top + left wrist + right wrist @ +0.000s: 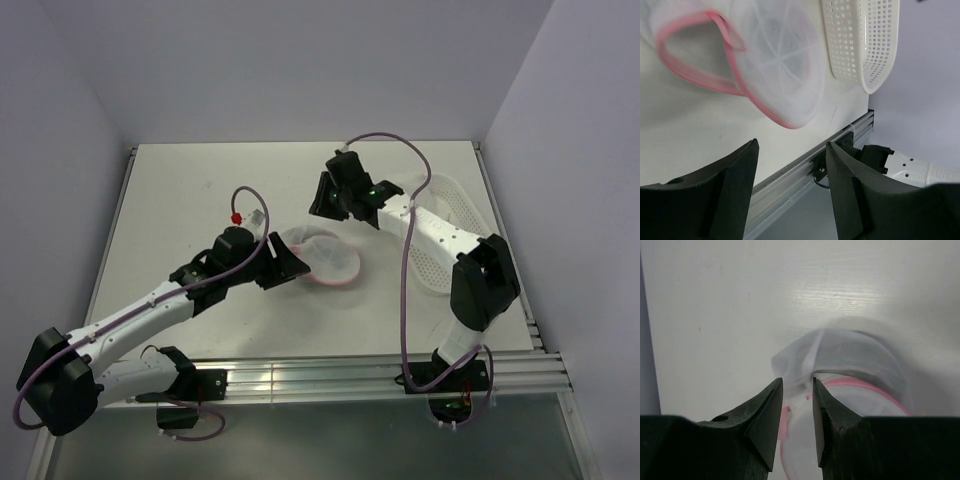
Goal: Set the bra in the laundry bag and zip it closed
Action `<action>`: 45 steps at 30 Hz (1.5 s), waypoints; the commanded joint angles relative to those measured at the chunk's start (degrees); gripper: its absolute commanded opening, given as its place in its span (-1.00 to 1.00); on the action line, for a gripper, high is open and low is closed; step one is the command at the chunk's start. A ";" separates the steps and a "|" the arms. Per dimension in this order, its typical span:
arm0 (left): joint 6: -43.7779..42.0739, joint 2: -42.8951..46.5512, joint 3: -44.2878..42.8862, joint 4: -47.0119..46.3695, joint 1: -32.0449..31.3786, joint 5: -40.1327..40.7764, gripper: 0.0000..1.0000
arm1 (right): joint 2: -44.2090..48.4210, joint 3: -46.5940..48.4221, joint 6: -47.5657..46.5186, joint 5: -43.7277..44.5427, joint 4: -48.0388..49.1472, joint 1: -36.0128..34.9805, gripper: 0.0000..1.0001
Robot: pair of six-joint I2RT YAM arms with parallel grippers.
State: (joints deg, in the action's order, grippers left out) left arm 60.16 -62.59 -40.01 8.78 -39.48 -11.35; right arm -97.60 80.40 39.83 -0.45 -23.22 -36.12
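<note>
- The bra is not plainly made out in any view. Only a dim grey shade is seen through the mesh of the laundry bag [785, 60], so it cannot be told whether the bra lies inside
- The laundry bag is laid on the worktop [200, 200] between the two arms, with the basket [445, 215] near it on the right. Its pink rim is seen gaping, so the zip is judged not yet closed
- The step in hand is judged to be the closing of the bag, or the last tucking-in before it
- The left end effector [792, 145] is released, its jaws set wide with nothing between them. It is held well above the worktop near the left edge of the bag and, as far as its wrist view shows, is not touching it
- The right end effector [797, 381] is held above the far edge of the bag. Its jaws are parted by a narrow gap in which nothing is seen gripped, and a small pink tab [786, 420] is seen just below it
- For the next move, the zip pull is to be found and pinched. The rim is to be steadied by the other end effector while the pull is drawn round
</note>
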 commanded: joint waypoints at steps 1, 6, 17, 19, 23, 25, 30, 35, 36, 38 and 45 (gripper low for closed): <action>5.84 -0.50 1.16 -6.40 -4.09 5.28 0.24 | 3.73 1.96 -2.39 3.70 -3.58 2.80 -0.25; 9.96 -4.91 -1.65 -3.06 -8.32 11.00 0.15 | 8.65 -1.74 -3.53 2.03 -4.11 6.32 -0.25; 14.63 -9.38 -1.82 -11.14 -11.49 19.17 0.12 | 14.72 -6.39 -4.85 1.59 -4.90 8.78 -0.24; 14.63 -10.71 -2.79 -12.02 -11.58 19.62 0.11 | 15.25 -7.19 -4.94 1.24 -4.90 9.05 -0.24; 15.60 -13.96 -3.50 -14.14 -11.75 19.97 0.07 | 16.13 -7.72 -5.12 1.06 -5.08 9.40 -0.24; 15.95 -14.84 -2.97 -14.93 -12.10 20.14 0.04 | 16.65 -7.72 -5.47 0.98 -5.25 9.57 -0.24; 16.57 -13.70 -2.26 -15.19 -12.99 23.04 0.03 | 17.27 -8.15 -5.56 0.80 -5.25 9.93 -0.24; 12.63 -13.09 -3.32 -16.24 -12.64 25.15 -0.15 | 17.27 -8.77 -5.64 0.80 -4.55 10.01 -0.24; 11.74 -12.83 -3.32 -16.68 -12.11 25.07 -0.19 | 17.10 -8.86 -5.82 0.80 -4.46 10.10 -0.24; 8.93 -11.78 -1.57 -21.04 -10.36 21.32 -0.32 | 17.18 -9.03 -6.61 0.80 -3.85 10.36 -0.24; 4.36 -9.22 8.80 -36.53 2.90 4.27 -0.95 | 18.59 -10.00 -9.16 -3.33 -2.35 12.03 -0.24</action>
State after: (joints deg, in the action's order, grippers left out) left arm 68.51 -72.97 -33.58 -17.39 -40.40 2.31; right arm -82.06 70.74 33.08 -1.98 -28.27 -25.08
